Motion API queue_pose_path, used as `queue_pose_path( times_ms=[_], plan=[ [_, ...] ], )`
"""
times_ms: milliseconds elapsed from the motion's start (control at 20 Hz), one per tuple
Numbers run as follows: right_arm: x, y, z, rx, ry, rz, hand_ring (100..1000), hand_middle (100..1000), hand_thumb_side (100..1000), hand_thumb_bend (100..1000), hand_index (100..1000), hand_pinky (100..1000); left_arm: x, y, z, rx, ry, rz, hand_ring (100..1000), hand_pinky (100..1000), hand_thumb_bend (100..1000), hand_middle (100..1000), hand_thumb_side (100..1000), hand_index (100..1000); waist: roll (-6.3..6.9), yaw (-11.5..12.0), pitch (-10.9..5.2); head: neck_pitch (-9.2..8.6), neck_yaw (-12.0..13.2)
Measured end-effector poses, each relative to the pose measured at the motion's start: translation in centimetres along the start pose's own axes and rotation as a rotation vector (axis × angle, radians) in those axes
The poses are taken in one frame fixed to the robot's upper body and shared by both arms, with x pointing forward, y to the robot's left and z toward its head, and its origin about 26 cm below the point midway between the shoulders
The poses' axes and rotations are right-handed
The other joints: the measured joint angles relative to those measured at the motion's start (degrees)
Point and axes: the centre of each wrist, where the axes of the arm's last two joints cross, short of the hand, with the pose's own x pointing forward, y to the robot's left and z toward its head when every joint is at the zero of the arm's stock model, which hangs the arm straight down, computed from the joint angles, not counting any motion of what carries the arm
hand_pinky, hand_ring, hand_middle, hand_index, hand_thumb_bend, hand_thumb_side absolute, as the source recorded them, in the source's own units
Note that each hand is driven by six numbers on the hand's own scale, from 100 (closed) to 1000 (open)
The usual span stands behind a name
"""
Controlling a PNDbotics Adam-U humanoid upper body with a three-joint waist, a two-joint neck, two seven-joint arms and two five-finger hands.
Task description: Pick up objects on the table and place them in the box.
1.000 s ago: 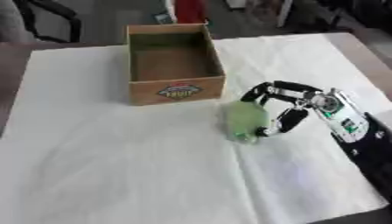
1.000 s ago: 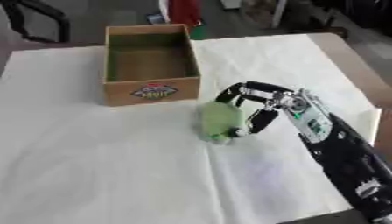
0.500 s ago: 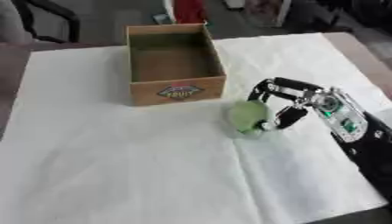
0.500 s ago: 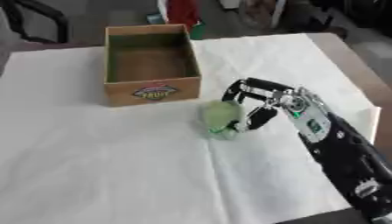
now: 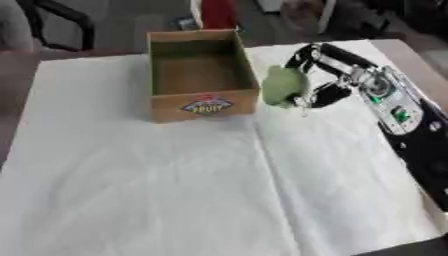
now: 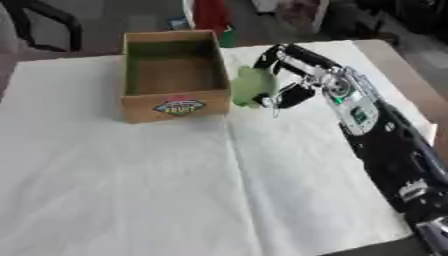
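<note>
Working across a table (image 5: 131, 200) covered with a white cloth, I have one cardboard box (image 5: 203, 102) standing open-topped toward the far side, with a printed label on its near wall. Its inside appears empty from what I can see.

My right arm (image 5: 411, 125) enters from the right edge and reaches toward the box. My right hand (image 5: 328, 75) has its fingers curled round a pale green object (image 5: 282, 86), rounded and soft-looking; I cannot identify it more closely. The object sits just beside the box's right wall, level with its rim or slightly above, and seems clear of the cloth, though I cannot confirm the gap. My left hand shows in neither view.

Step in hand, by my judgement: transport of the grasped object to the box. The next move calls for carrying the hand further left until the object is over the opening, clearing the right wall, then releasing the fingers.
</note>
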Motion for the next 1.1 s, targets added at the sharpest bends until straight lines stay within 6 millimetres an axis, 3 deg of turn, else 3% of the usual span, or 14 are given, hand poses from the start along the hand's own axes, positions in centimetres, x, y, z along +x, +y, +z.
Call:
queue_pose_path(
  times_ms=[200,500,800,1100],
  plan=[
    [1.7,-1.2,-2.9,-0.084,-0.006,0.039,703,391,100,300,494,645,-0.1,0.0,0.0,-0.002,0.004,0.000,675,744,224,605,427,630,0.28,1.0,-0.03,-0.01,0.0],
    [4.6,-0.7,-7.3,-0.177,-0.020,0.024,701,392,100,298,495,641,0.0,0.0,0.0,-0.004,0.004,0.004,675,744,225,605,426,629,0.82,2.1,0.17,-0.11,-0.3],
    [7.5,1.2,-10.9,-0.181,0.005,0.034,701,396,100,298,501,641,0.0,-0.4,-0.1,-0.012,0.001,0.017,674,744,226,604,425,628,1.21,3.4,0.73,-0.59,-0.6],
    [8.5,3.6,-12.7,-0.195,0.133,0.092,703,433,100,308,544,647,0.1,-0.5,-0.1,-0.016,0.000,0.019,674,744,228,604,424,628,1.40,4.1,0.88,-0.69,-0.9]
  ],
)
